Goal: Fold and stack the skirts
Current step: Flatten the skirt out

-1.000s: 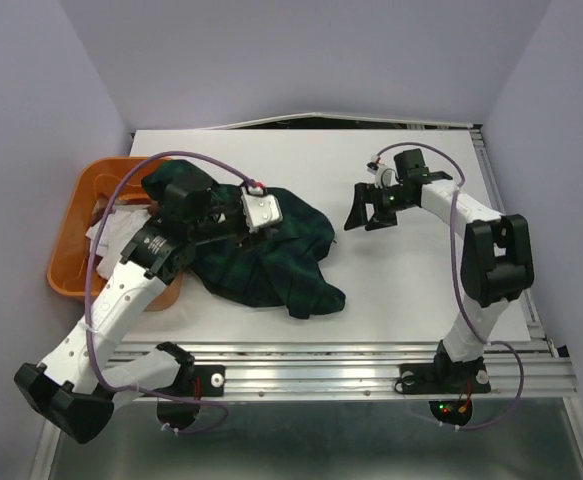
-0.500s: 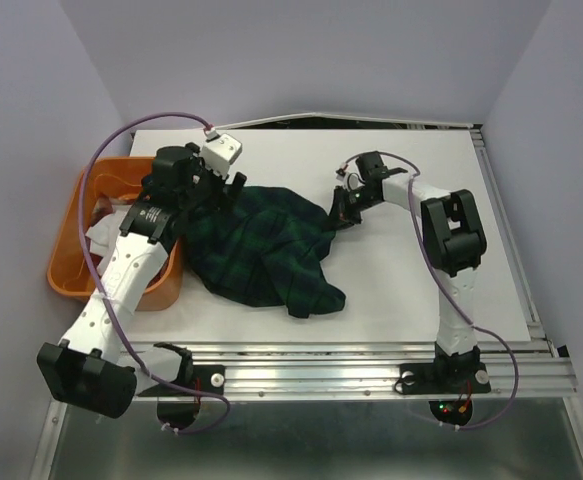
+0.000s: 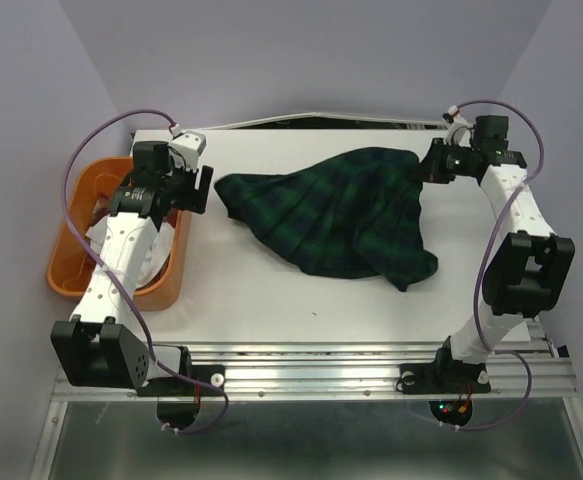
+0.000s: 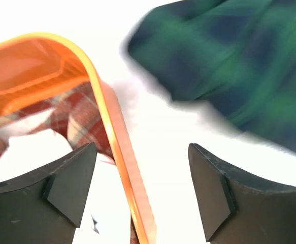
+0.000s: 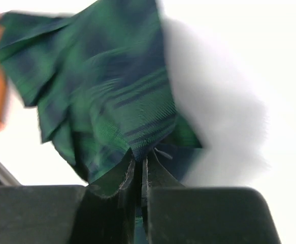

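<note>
R jaws clamp green skirt (image 3: 341, 210), prob. hem; L jaws spread.

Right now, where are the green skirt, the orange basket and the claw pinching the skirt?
green skirt (image 3: 341, 210): top view, middle of the cloth.
orange basket (image 3: 63, 272): top view, its near left wall.
right gripper (image 5: 143, 175): right wrist view, between its shut fingertips, at the skirt's edge.
</note>
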